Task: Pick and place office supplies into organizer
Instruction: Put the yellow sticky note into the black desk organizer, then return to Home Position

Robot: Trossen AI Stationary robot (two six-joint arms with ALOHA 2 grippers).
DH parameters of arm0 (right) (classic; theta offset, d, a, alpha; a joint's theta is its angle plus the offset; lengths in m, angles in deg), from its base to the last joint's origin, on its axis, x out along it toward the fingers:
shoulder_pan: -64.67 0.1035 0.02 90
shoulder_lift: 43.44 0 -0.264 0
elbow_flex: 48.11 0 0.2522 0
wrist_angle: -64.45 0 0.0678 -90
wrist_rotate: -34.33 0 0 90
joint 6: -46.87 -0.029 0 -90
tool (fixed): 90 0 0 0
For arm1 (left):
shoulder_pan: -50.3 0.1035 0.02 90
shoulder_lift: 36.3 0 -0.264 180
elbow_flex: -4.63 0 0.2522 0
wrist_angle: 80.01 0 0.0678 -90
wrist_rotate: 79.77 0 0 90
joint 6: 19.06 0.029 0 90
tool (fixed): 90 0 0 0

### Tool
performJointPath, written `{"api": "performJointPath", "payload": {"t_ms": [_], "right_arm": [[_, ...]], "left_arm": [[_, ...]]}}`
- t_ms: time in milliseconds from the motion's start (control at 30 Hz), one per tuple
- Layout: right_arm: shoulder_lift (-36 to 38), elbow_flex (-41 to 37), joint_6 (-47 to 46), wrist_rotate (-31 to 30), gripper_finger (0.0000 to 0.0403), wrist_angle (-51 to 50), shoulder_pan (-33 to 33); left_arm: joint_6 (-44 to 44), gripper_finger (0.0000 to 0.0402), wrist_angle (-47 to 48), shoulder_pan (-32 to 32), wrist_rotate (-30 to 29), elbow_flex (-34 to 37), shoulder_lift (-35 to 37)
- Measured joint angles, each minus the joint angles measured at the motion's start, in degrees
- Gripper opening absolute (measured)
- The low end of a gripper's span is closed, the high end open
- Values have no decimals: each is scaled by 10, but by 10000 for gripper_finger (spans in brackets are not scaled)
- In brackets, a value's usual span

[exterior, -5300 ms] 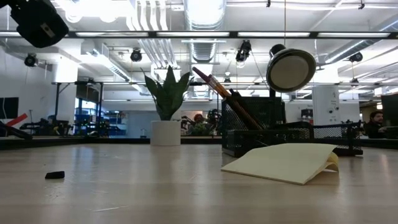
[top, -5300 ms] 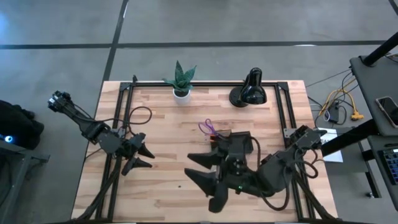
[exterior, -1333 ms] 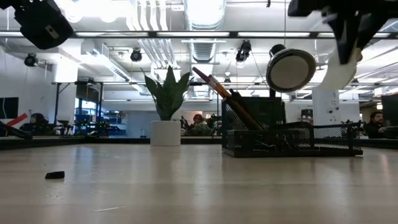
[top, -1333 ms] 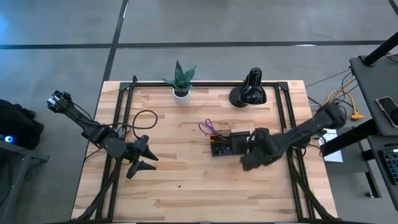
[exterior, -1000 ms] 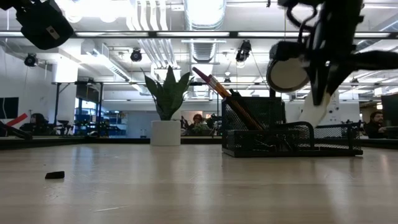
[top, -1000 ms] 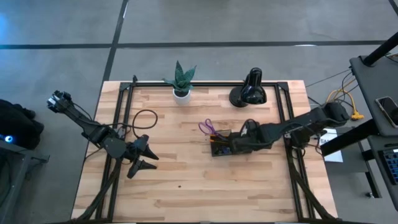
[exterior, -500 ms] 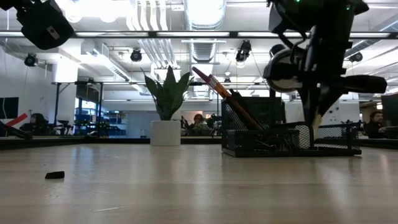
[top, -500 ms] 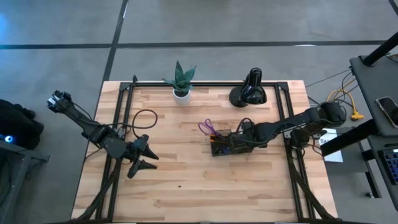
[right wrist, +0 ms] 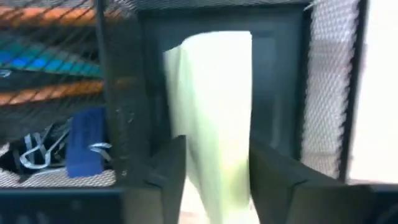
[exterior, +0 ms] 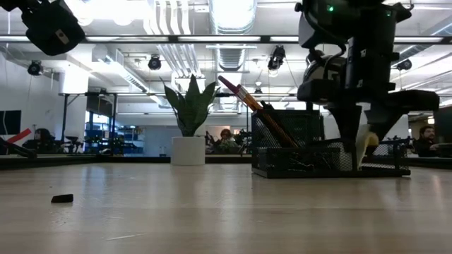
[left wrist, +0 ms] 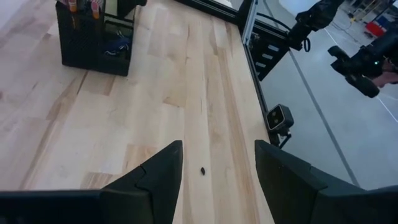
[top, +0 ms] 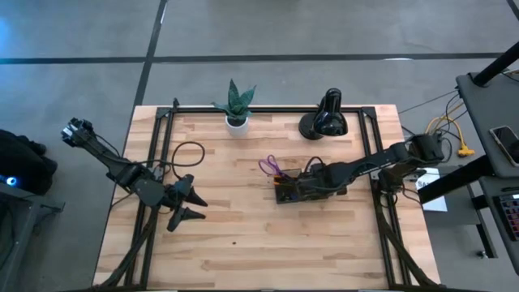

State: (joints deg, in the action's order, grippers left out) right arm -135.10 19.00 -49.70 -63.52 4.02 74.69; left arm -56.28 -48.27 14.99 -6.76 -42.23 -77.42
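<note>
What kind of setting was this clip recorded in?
Most likely an indoor robotics lab or workshop: a butcher-block table on a concrete floor, exposed ceiling ducts and strip lights overhead, and workstations with a person seated in the background.

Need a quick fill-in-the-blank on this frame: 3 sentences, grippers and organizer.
1. The right gripper lowers a pale yellow ____ into the organizer.
2. The left gripper, waiting near the table's left edge, is ____.
3. A tiny dark clip lies on the ____, outside the organizer.

Missing words: sticky-note pad; open; table
</note>
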Motion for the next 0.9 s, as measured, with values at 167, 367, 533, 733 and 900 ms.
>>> {"api": "performJointPath", "payload": {"t_ms": [167,367,533,733,900], "right_arm": [[1,21,12,16,183,-55,1],[2,85,40,-2,198,-182,3],[2,136,83,-26,176,-198,-2],[-21,171,303,48,131,147,37],[-140,273,485,50,130,204,96]], "left_arm": [[0,182,-1,0,0,0,0],[0,182,-1,0,0,0,0],[0,182,-1,0,-4,0,0],[1,182,-1,0,-10,0,-1],[1,182,1,0,-14,7,-1]]}}
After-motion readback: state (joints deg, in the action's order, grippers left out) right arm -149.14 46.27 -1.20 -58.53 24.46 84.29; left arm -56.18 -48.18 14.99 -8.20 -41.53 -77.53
